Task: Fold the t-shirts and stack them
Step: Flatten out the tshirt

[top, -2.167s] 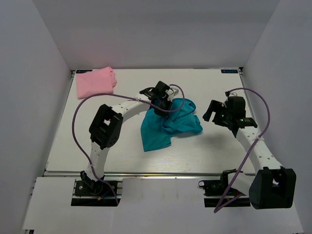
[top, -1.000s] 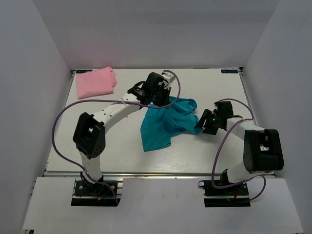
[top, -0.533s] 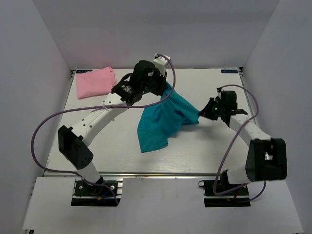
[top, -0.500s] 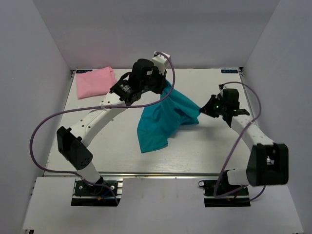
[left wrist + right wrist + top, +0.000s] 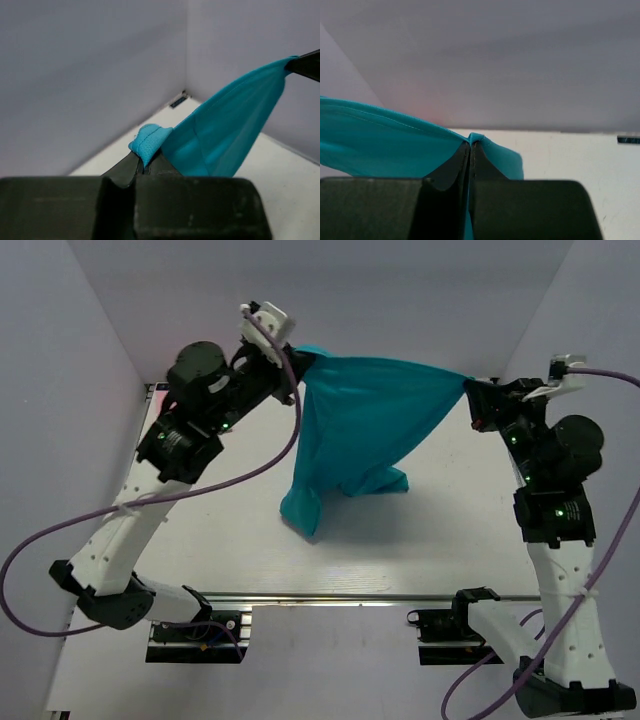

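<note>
Surroundings: a white tabletop (image 5: 450,530) boxed in by plain grey walls (image 5: 400,300), with a small blue label (image 5: 177,101) at the table's far edge.
In the way: seen from above, the black-and-white left arm (image 5: 170,455) reaches across the far left corner of the table and hides it. Its looping purple cable (image 5: 297,415) hangs just beside the cloth's left edge.
Cloth: look at that, the teal fabric is strung up in mid-air over the middle of the table, top edge pulled taut between the two arms. Its lower end narrows and sags down to the tabletop in a bunch.
Left gripper: the left gripper (image 5: 292,368) is clamped tight on the cloth's upper left corner, and a little wad of teal pokes out past the black fingertips (image 5: 127,170).
Right gripper: the right gripper (image 5: 472,395) is pinched closed on the upper right corner, with cloth squeezed between its fingers (image 5: 450,167).
Cloth to grippers: both grippers sit high and well apart, with the cloth hanging between and below them.
</note>
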### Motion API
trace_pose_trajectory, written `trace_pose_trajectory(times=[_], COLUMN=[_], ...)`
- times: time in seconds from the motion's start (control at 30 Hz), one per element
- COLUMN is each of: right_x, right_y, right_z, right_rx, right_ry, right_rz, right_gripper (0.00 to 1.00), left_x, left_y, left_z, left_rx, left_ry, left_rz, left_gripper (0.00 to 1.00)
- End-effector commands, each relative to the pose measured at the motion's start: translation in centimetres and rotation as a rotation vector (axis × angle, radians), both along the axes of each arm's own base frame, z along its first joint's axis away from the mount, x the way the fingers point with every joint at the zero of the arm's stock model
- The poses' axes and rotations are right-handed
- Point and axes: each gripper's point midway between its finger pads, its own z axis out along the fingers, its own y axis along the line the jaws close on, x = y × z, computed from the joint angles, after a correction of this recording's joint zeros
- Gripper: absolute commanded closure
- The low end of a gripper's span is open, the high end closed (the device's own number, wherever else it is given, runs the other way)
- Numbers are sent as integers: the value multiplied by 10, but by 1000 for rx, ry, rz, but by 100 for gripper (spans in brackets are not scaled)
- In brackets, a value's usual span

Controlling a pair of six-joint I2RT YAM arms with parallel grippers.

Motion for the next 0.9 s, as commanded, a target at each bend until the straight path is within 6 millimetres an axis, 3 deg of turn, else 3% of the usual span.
trace_pose_trajectory(times=[0.0,0.07,0.1,0.23,0.3,0.37,0.4,0.47,0.53,0.67,0.77,0.8,0.83,0.87], right_x=[-35,-54,-78,-125,-149,-178,-183,-196,-192,-156,-116,-86,-75,-45], right_y=[-8,-14,-18,-18,-14,-10,-10,-13,-17,-25,-28,-32,-35,-37], right_z=[59,89,115,165,186,208,213,225,228,221,195,178,172,142], right_rx=[-49,-63,-68,-98,-119,-136,-138,-137,-125,-98,-87,-74,-65,-63], right_ry=[-176,-270,-352,-518,-592,-674,-689,-734,-734,-658,-561,-494,-470,-384], right_rz=[-27,-54,-67,-58,-33,-4,-5,-22,-47,-100,-127,-155,-172,-194], right_gripper=[100,100,100,100,100,100,100,100,100,100,100,100,100,100], left_x=[-52,-72,-84,-125,-151,-166,-173,-174,-168,-119,-62,-36,-18,-2], left_y=[18,28,32,48,54,59,64,66,69,53,31,16,15,12], left_z=[73,91,100,129,145,153,159,163,165,147,108,77,62,44], left_rx=[-74,-89,-101,-141,-157,-168,-186,-202,-212,-205,-155,-117,-105,-88], left_ry=[-205,-255,-282,-377,-441,-469,-475,-484,-477,-375,-251,-175,-140,-109], left_rz=[-111,-139,-164,-242,-309,-346,-350,-344,-310,-207,-106,-82,-20,19], left_gripper=[100,100,100,100,100,100,100,100,100,100,100,100,100,100])
